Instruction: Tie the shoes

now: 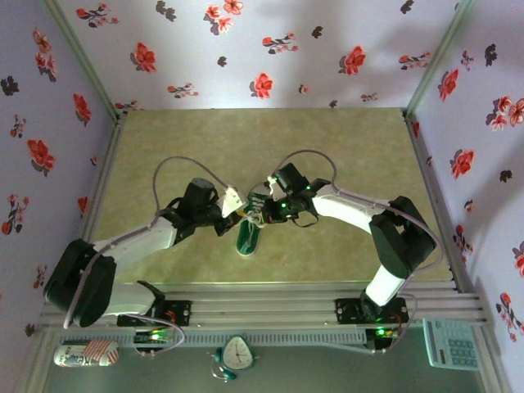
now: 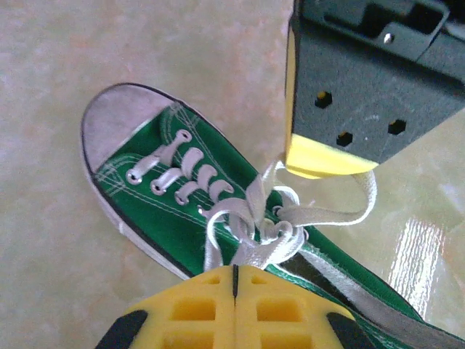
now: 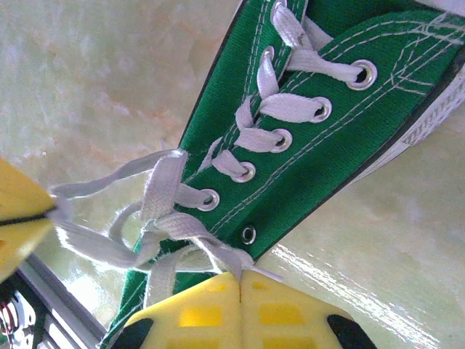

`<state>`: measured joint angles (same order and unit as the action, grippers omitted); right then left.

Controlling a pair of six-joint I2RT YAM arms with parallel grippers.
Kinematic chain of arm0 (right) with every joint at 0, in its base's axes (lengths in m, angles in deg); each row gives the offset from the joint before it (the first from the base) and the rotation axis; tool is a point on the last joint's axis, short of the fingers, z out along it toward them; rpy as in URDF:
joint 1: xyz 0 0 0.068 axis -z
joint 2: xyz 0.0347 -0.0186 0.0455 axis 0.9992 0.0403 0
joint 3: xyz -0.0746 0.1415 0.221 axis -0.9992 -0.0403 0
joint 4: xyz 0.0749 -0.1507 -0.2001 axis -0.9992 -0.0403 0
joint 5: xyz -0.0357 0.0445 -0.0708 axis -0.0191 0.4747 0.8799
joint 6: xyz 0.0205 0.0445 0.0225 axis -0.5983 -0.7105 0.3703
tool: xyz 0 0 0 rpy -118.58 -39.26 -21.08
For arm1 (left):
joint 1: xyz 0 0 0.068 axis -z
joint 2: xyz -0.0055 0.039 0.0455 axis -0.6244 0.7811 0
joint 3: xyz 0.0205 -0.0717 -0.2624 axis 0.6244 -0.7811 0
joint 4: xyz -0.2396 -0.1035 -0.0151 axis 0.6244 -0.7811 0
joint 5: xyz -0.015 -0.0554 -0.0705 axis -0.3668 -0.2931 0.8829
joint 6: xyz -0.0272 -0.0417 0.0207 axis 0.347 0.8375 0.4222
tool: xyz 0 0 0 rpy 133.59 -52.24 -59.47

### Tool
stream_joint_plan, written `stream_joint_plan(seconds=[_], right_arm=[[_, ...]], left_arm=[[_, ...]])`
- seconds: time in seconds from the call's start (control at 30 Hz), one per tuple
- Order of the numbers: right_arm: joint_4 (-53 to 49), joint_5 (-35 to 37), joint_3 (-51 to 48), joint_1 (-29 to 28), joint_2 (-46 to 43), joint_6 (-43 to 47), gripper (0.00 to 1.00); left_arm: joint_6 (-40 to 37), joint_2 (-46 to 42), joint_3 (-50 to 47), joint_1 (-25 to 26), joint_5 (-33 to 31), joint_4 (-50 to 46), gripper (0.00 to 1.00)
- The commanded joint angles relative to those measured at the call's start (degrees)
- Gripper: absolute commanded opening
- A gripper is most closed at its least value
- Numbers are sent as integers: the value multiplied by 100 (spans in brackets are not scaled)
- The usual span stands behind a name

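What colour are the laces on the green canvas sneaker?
White: the flat laces on the green canvas sneaker show clearest in the right wrist view.

White arms (image 1: 139, 237), black joints (image 1: 401, 237), yellow fingers (image 2: 196, 309)

A pale yellow-green marbled table (image 1: 344, 155) spreads across the middle of the top view. At its centre a small green sneaker (image 1: 248, 236) stands on its sole, white toe toward the top edge, its white laces (image 2: 251, 214) loosely knotted. Along the bottom, a grey strip (image 1: 327, 364) carries a can (image 1: 86, 354) lying on its side, a small clock (image 1: 237, 354) and a calculator (image 1: 450, 344).
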<state>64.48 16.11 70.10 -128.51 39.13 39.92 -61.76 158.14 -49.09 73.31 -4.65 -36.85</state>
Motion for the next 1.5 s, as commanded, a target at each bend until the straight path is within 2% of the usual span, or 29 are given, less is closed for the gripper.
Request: stream_joint_plan(seconds=[0.0, 0.3, 0.6, 1.47], right_arm=[[130, 123, -39, -4, -175, -75, 0], [179, 195, -135, 8, -286, -122, 0], [43, 407, -287, 23, -430, -71, 0], [-318, 810, -551, 92, -830, 250, 0]], left_arm=[[174, -205, -134, -81, 204, 28, 0], [291, -172, -105, -158, 272, 59, 0], [872, -221, -221, -294, 2, 579, 0], [1019, -573, -429, -496, -236, 413, 0]])
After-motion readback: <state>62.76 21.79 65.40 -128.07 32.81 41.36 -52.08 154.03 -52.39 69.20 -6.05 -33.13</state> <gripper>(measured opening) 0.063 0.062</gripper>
